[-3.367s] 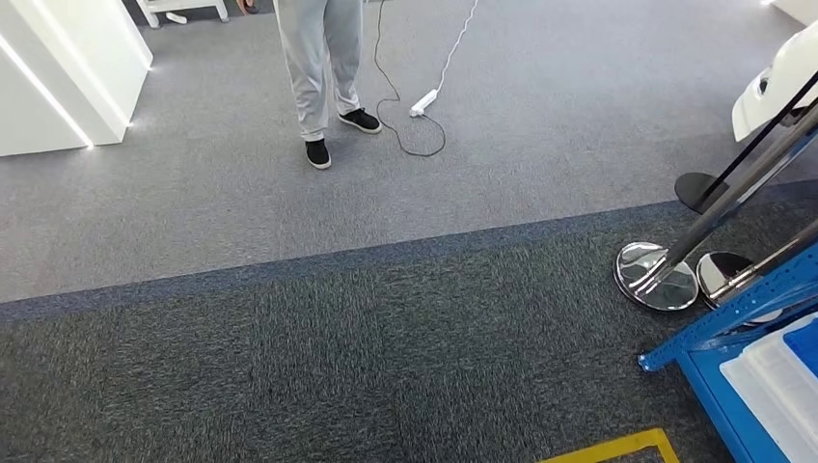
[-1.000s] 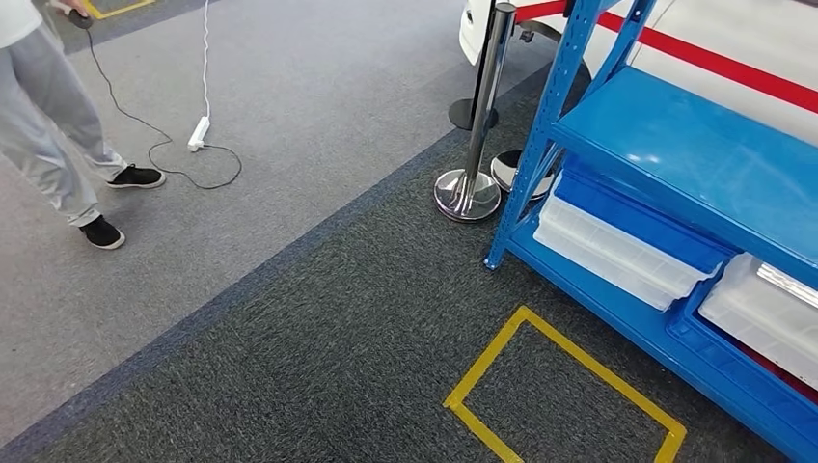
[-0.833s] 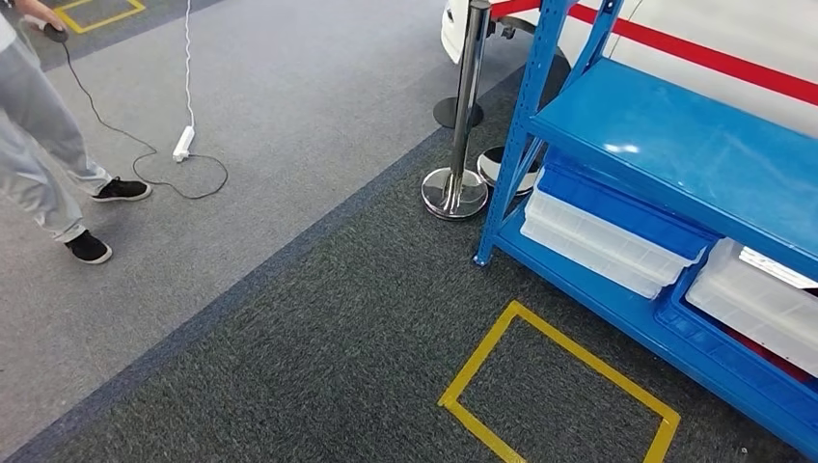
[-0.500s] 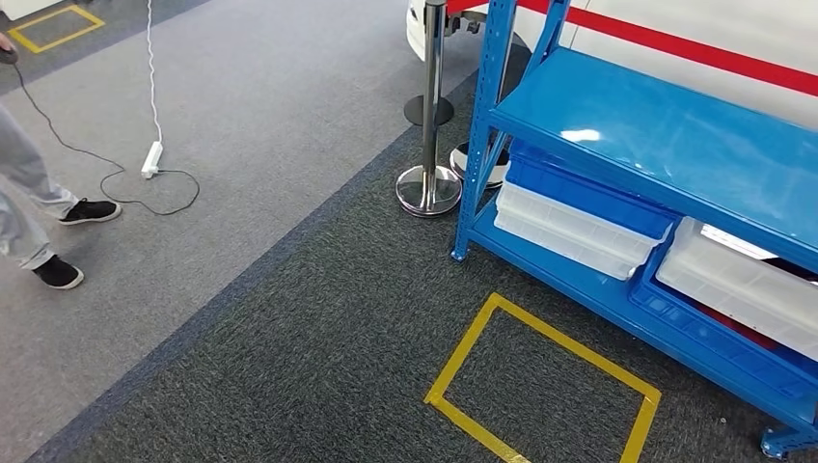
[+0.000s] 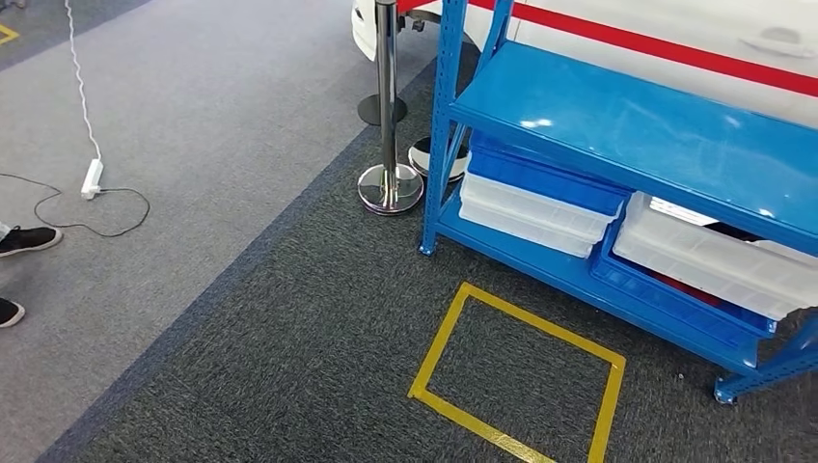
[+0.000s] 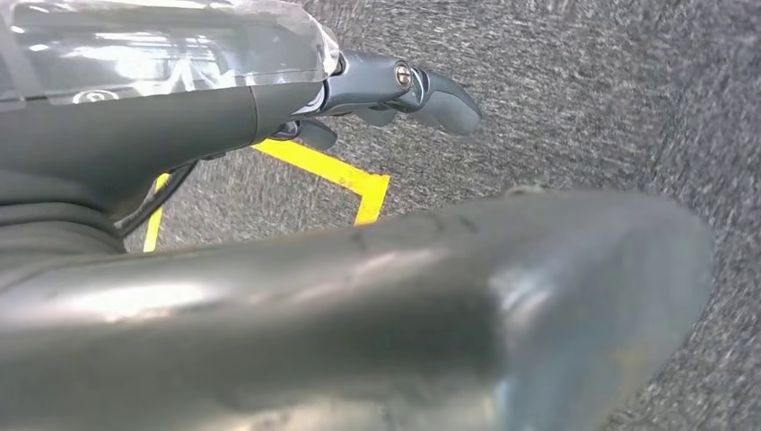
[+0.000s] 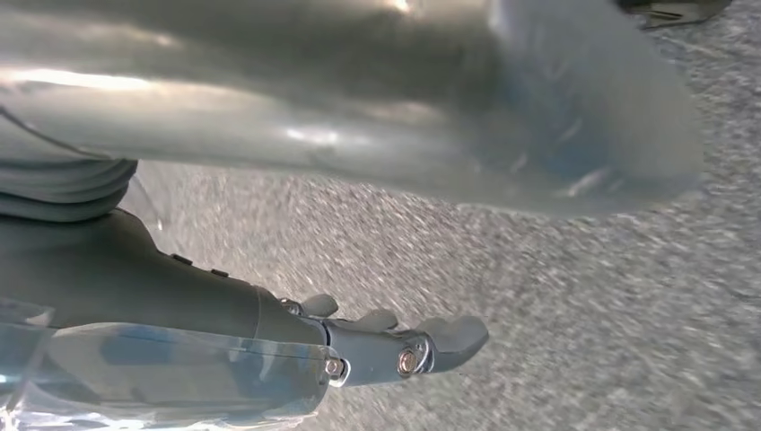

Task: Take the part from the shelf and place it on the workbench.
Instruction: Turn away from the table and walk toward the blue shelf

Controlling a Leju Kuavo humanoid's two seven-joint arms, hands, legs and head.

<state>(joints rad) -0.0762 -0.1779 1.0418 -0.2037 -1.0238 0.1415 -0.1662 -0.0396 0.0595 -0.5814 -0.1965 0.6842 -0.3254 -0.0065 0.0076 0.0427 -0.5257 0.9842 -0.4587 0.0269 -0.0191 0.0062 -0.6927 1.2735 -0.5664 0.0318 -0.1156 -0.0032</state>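
A blue metal shelf (image 5: pixel 627 125) stands at the right of the head view, its upper board bare. On its lower level lie open translucent bins (image 5: pixel 531 207) (image 5: pixel 714 260) stacked with blue bins (image 5: pixel 675 299), with something red showing inside. My left hand (image 6: pixel 395 85) hangs over the dark carpet near the yellow tape (image 6: pixel 332 171), fingers apart and holding nothing. My right hand (image 7: pixel 404 346) hangs over grey carpet, also holding nothing.
A yellow taped square (image 5: pixel 516 376) marks the carpet in front of the shelf. A chrome stanchion (image 5: pixel 389 183) stands by the shelf's left post, with a white car with a red stripe (image 5: pixel 675 39) behind. A power strip (image 5: pixel 93 178) and a person's shoes (image 5: pixel 24 239) lie at the left.
The camera has swung round toward the shelf: shelf, stanchion and yellow square now sit further left and fuller in the picture. The person has slid to the left edge.
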